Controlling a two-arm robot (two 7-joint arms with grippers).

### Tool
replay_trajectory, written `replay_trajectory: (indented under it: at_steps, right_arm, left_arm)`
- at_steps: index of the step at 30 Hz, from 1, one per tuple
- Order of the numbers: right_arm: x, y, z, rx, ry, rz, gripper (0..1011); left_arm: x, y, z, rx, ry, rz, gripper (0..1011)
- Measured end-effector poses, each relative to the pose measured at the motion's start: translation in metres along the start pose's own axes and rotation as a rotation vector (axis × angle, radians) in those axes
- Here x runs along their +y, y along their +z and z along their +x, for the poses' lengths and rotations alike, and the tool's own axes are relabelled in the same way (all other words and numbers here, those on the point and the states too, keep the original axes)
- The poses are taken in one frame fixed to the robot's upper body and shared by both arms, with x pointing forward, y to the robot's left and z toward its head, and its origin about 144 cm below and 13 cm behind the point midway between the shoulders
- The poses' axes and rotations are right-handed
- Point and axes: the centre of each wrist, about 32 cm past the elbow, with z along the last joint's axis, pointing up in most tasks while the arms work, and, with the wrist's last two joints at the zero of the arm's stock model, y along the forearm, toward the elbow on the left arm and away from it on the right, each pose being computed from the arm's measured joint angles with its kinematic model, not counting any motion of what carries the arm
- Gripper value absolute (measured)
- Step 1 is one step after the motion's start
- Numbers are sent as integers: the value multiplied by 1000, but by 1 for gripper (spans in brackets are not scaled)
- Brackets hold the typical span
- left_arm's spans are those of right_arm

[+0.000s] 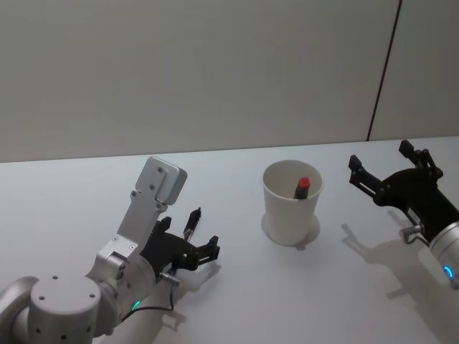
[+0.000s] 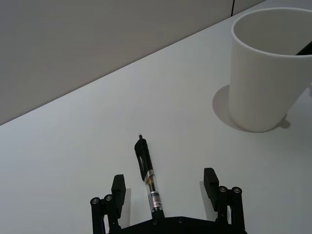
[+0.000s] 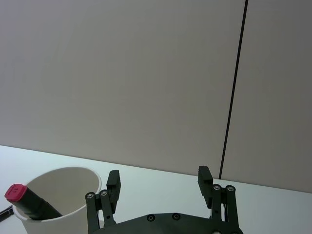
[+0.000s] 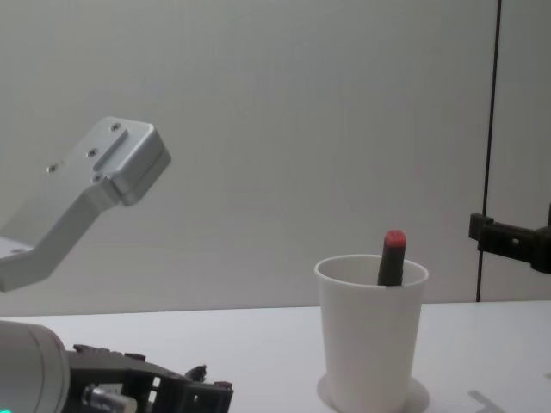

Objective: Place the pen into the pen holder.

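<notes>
Pen [image 2: 147, 178]: is lying on the surface [image 1: 72, 193] between the released, spread fingers of the left hand [image 2: 165, 179], at 8 o'clock from the paper cup [image 1: 290, 215]. Paper cup: is standing upright, holding a red-capped marker [image 1: 302, 188]. Right hand [image 1: 381, 155]: is hovering released at the cup's 3 o'clock.

I see a plain grey-beige wall [image 1: 179, 72] with one dark vertical seam [image 1: 384, 72], behind a white tabletop [image 1: 72, 193], evenly lit.

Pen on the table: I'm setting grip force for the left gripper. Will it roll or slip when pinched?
The pen looks slim and round, so a nudge would probably roll it. Its smooth, partly clear barrel could slip between the fingers of the open left gripper. It seems stiff and light for its length.
</notes>
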Motion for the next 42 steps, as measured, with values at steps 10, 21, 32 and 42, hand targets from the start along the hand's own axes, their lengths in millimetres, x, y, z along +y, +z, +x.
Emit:
replay_trajectory:
  at_steps: [10, 21, 32, 42]
  right_arm:
    - [0, 0, 0, 0, 0, 0, 1001]
    - [0, 0, 0, 0, 0, 0, 1001]
    - [0, 0, 0, 0, 0, 0, 1002]
    - [0, 0, 0, 0, 0, 0, 1001]
  left_arm:
    - [-2, 1, -3, 29, 21, 23, 1001]
    - [-5, 2, -6, 47, 28, 40, 1001]
    - [-7, 2, -8, 57, 26, 53, 1001]
    - [-8, 3, -10, 79, 29, 62, 1001]
